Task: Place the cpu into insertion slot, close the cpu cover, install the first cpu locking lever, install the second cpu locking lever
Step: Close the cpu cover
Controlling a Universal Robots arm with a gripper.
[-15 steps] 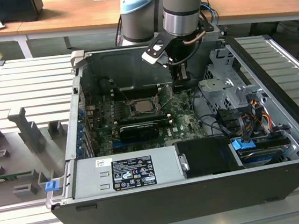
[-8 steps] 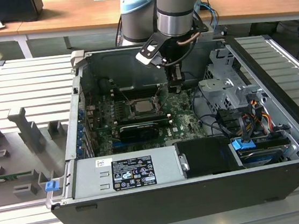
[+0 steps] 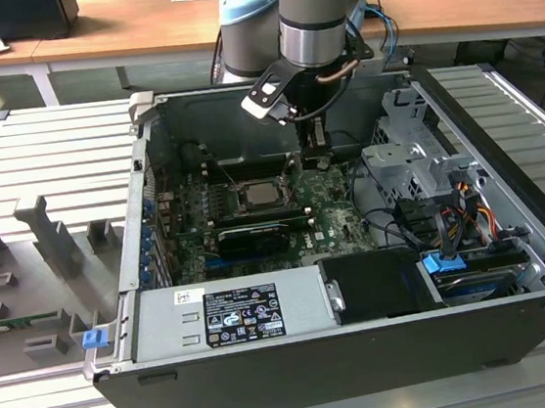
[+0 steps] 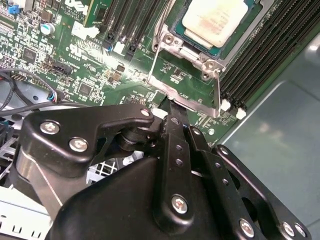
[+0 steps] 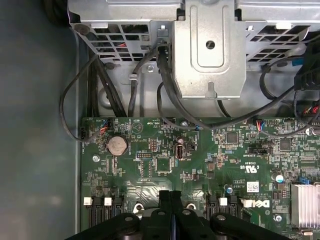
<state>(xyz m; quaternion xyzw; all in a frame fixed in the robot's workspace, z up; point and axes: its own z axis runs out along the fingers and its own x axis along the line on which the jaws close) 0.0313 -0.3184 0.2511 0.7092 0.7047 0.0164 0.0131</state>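
Closing the thin silvery cpu cover (image 4: 192, 101) seems the step in hand: the black gripper (image 4: 171, 107), pinched together and empty, meets its edge. The small silver-grey square cpu (image 4: 215, 22) sits in the dark metal-rimmed insertion slot (image 3: 284, 201); a gentle, straight push is needed.

Seen in the exterior view as one arm (image 3: 315, 12), a thick grey and silver tube, with a light blue joint (image 3: 248, 10) just behind. Stands nearly vertical, wrist (image 3: 310, 82) turned downward. Under the wrist, a black end effector (image 3: 316, 152), slim, pointing straight down. In the second wrist view, looked at from behind along the end effector (image 4: 171, 106): black link bars (image 4: 100, 127) with silver screws (image 4: 179, 204), wide apart near the body and meeting toward the tip. In the first wrist view, end effector (image 5: 170, 196) likewise from behind, its two fingers (image 5: 164, 200) pressed flat one against the other, with no gap visible between them.
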